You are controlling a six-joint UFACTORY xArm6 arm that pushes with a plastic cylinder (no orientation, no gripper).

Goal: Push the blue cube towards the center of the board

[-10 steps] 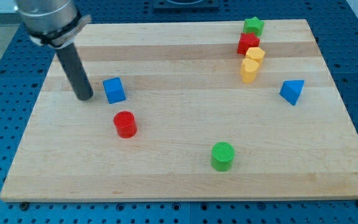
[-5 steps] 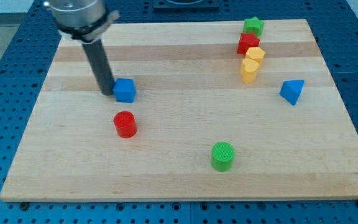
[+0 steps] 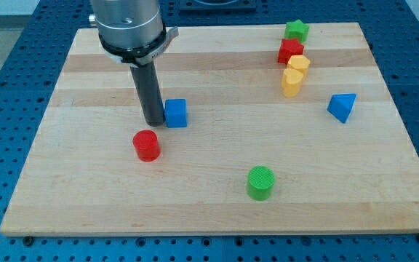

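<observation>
The blue cube [image 3: 176, 113] sits on the wooden board [image 3: 217, 211], left of the board's middle. My tip [image 3: 154, 121] rests on the board right against the cube's left side. The dark rod rises from it toward the view's top left.
A red cylinder [image 3: 146, 145] lies just below the tip. A green cylinder [image 3: 260, 182] is at lower middle. At the view's top right stand a green star [image 3: 295, 30], a red block [image 3: 290, 51] and two yellow blocks [image 3: 294, 75]. A blue triangular block [image 3: 342, 107] is at right.
My tip has moved to the right across the board and has pushed the blue cube to the right with it. The other blocks have not moved.
</observation>
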